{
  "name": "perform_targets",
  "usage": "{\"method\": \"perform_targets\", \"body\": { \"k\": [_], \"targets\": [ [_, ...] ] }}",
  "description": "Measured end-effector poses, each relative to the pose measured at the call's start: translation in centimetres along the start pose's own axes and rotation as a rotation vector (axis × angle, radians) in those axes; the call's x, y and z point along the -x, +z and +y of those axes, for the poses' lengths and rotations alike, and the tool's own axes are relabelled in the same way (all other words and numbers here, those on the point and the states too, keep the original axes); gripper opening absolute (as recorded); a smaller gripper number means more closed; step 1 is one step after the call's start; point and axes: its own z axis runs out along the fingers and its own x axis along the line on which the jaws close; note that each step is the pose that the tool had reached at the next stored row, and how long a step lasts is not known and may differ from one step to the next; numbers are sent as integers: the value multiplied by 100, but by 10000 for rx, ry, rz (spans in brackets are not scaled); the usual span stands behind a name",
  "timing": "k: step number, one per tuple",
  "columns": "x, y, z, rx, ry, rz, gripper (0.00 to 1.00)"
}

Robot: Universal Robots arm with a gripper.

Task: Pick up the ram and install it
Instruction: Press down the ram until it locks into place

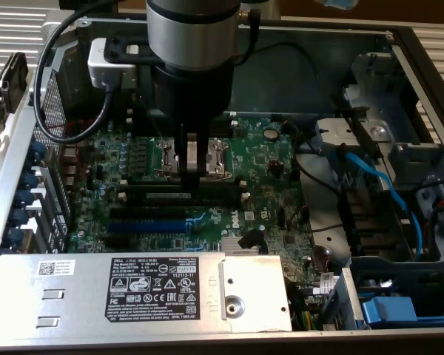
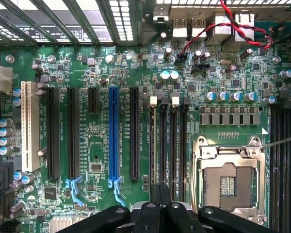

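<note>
The gripper [image 1: 192,176] hangs straight down from the arm [image 1: 192,33] into an open computer case [image 1: 318,70]. Its tips sit low over the green motherboard [image 1: 266,170], at the edge of the processor socket [image 1: 218,155] and just above the row of long black memory slots [image 1: 185,191]. The two fingers are drawn together with no real gap between them. In the exterior view a pale vertical strip shows between them, but it cannot be told whether that is a pad or something pinched there.

In the wrist view the gripper [image 2: 161,194] reads as narrow black fingers pressed side by side, with dark linkage arms spreading out behind them. The fingers cover the near ends of the memory slots [image 2: 168,141], so what lies under the tips is hidden.

The ram cannot be picked out with any certainty. In the exterior view a short greenish strip [image 1: 168,195] lies along one of the memory slots just under the gripper, and it may be the stick, but it is too small and dark to be sure. In the wrist view a pale strip runs along the leftmost memory slot, while the uncovered lengths of the others look dark and bare.

The blue slot [image 2: 114,136] runs beside the other black slots, apart from the gripper. The open socket [image 2: 228,182] lies just beside the fingers, and its near edge is partly covered. The arm hides the board behind it in the exterior view. A grey power supply [image 1: 133,288] with a black label covers the near edge of the board, and a blue cable [image 1: 388,196] crosses the drive bay at the exterior view's right.
</note>
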Motion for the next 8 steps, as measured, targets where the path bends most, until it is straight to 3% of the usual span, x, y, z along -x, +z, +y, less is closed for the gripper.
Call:
{"method": "perform_targets", "body": {
  "k": [8],
  "targets": [
    [1, 6, -8, 50, 0, 10, 11]
  ]
}}
